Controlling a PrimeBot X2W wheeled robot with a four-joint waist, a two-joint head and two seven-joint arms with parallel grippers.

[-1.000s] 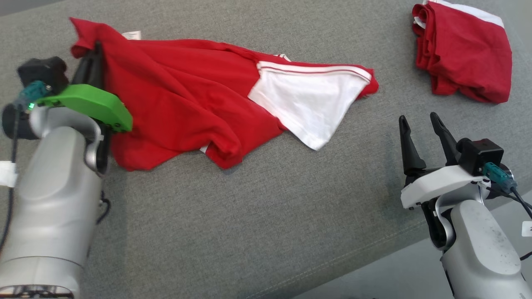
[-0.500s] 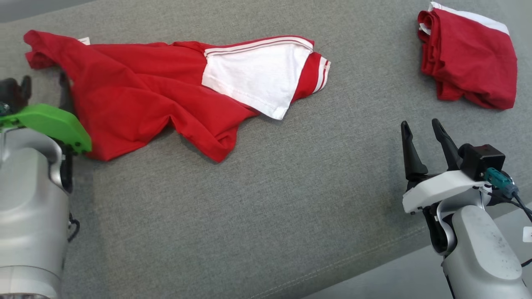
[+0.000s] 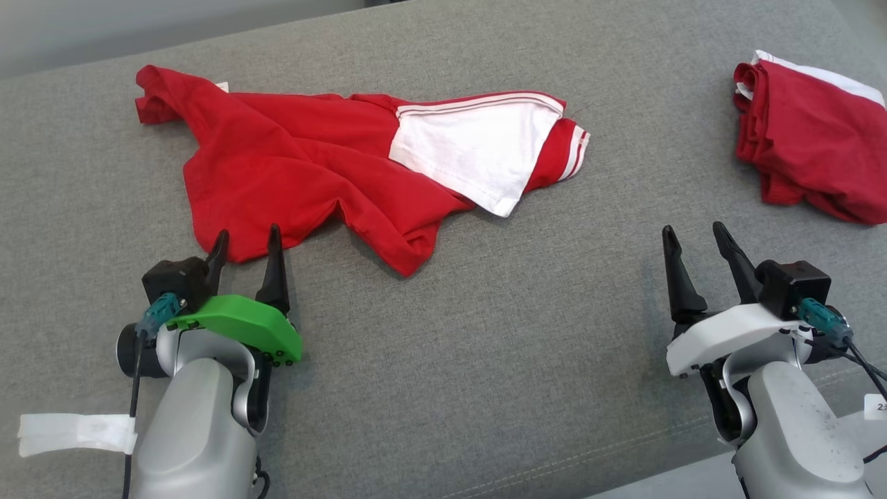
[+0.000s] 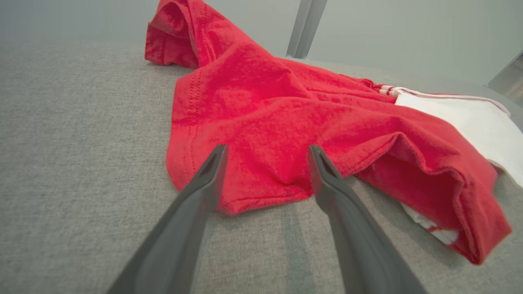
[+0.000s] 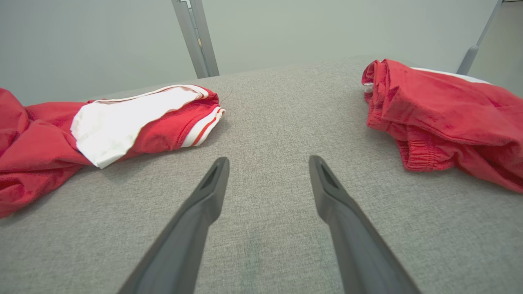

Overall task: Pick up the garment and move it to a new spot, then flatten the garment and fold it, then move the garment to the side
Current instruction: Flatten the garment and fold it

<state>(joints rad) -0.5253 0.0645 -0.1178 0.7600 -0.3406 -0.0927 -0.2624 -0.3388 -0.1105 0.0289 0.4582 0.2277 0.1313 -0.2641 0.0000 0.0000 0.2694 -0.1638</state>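
- Left gripper and right gripper are both spread wide and empty, over the grey fabric bench.
- Crumpled red-and-white cotton shirt lies right ahead of the left one; pinching a single layer could bunch it worse imo.
- Folded red cloth pile far right, easy mix-up.

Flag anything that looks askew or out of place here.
The red garment lies rumpled on the grey surface: ridges bunch along its near edge and its white panel sits at a slant. The folded red bundle at far right looks neater. The left pincer and right pincer are open, holding nothing.
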